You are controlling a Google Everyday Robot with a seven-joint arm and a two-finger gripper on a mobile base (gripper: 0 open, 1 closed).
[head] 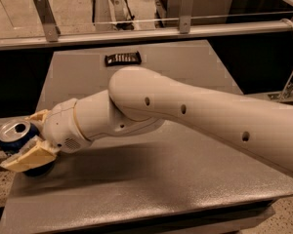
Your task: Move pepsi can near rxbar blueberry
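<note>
I have the gripper [20, 143] out at the table's [185, 184] left edge, a little nearer its front than its back. The pepsi can [13, 130] stands there right on that edge, silver top showing and its blue body mostly hidden. The jaws sit one on each side of the can: the near finger [28, 157] lies across its front and the far finger [39, 115] reaches in from behind, but they are still closing and not yet clamped on it. The can looks slightly tilted rather than dead upright, though I cannot tell whether its base is on the table surface.

The arm [195, 116] reaches in from the table's right side and crosses the middle of the tabletop, throwing a shadow on the grey surface below it.

At the table's far end, well apart from the can, lies a dark wrapped bar [122, 58] with pale print, flat on the surface. I cannot tell whether that wrapper is blue or black. A metal rail [136, 33] runs behind the table's back edge.
</note>
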